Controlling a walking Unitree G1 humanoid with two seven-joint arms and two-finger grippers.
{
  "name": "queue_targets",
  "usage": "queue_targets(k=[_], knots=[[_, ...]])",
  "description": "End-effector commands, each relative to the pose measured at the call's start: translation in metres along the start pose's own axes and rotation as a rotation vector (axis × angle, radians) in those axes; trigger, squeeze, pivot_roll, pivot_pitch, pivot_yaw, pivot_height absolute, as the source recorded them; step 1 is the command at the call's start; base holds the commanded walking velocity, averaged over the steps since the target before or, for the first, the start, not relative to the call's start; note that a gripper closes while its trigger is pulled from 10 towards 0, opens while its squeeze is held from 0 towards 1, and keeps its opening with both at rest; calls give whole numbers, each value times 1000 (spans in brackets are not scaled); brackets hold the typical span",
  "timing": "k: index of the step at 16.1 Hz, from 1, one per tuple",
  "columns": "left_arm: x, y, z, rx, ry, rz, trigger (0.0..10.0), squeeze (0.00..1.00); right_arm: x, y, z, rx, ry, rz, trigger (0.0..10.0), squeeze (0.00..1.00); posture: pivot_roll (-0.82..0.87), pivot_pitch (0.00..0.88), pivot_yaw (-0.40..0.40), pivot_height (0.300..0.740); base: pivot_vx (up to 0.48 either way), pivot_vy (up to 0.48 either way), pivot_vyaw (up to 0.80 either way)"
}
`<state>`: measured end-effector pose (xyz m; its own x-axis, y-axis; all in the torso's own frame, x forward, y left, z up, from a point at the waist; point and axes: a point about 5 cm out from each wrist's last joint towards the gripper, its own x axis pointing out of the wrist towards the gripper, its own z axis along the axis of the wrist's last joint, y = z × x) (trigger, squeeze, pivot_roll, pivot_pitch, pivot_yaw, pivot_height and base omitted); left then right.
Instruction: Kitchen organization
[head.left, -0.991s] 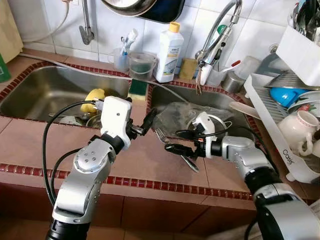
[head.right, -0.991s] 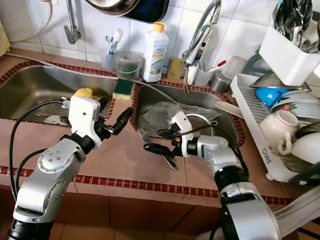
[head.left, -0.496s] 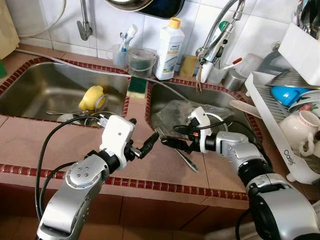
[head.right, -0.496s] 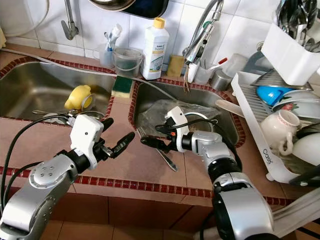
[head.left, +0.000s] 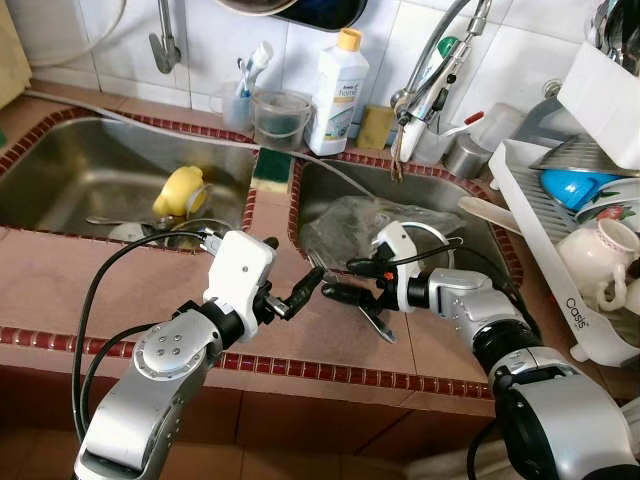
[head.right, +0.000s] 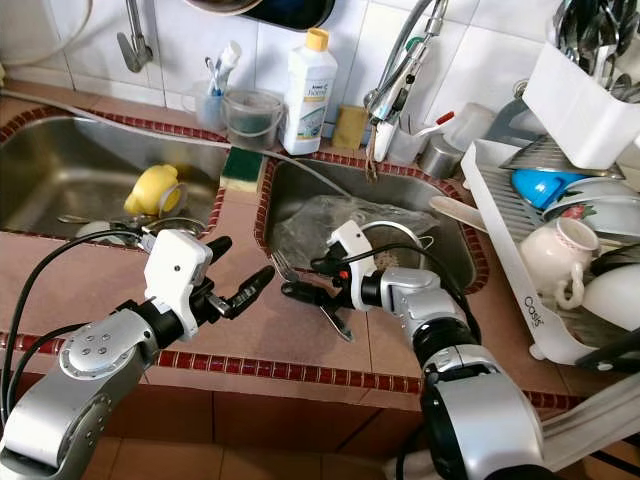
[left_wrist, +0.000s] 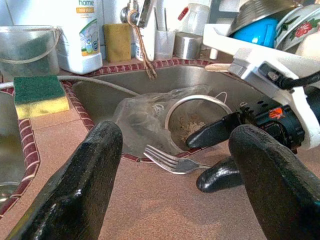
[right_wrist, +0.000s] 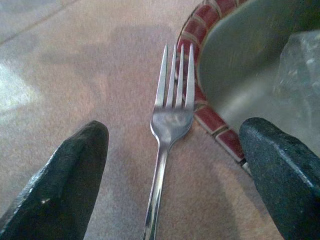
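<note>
— Two sinks lie before me in the head views; where is the fork?

— From my head views, the fork lies on the tiled counter, its tines by the near left corner of the right sink. My right gripper hovers just over its handle, fingers spread wide, one on each side, gripping nothing. My left gripper hangs over the counter just left of the fork, also wide apart and empty.

— And farther off?

— A yellow cup sits in the left sink; a green and yellow sponge rests on the divider between the basins, with a white detergent bottle on the far ledge. A dish rack stands at the right.

— Your left wrist view?

— Between my two spread black fingers I see the fork's tines on the sink's red rim, a crumpled clear plastic bag and a metal strainer in the basin, and my right gripper's fingertips near the handle.

— Right wrist view?

— The fork lies straight between my wide fingers, untouched, tines pointing at the rim.
</note>
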<state>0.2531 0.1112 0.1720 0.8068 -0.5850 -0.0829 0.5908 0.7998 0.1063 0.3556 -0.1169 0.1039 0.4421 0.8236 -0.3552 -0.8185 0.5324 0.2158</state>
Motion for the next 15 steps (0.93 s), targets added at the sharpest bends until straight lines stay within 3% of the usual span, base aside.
queue_targets(k=[1,4,5,6,15], knots=[[0,-6,4,3,-15,-14,10000,0,-3,-3,-1,6,23,-7,10000,0,56,86,-212,740,0,0,0],[-4,-7,5,-5,-18,14,10000,0,-3,-1,-15,34,78,-11,10000,0,82,96,-241,740,0,0,0],[-5,-7,5,-7,-18,21,10000,0,-2,-1,-16,38,81,-12,8824,0,82,96,-241,740,0,0,0],[-6,-7,5,-11,-15,34,10000,0,-3,-2,-18,44,98,-23,118,0,91,103,-253,740,0,0,0],[-9,-9,4,-31,-13,83,10000,0,-4,-2,-18,6,140,-9,0,0,91,111,-280,740,0,0,0]])
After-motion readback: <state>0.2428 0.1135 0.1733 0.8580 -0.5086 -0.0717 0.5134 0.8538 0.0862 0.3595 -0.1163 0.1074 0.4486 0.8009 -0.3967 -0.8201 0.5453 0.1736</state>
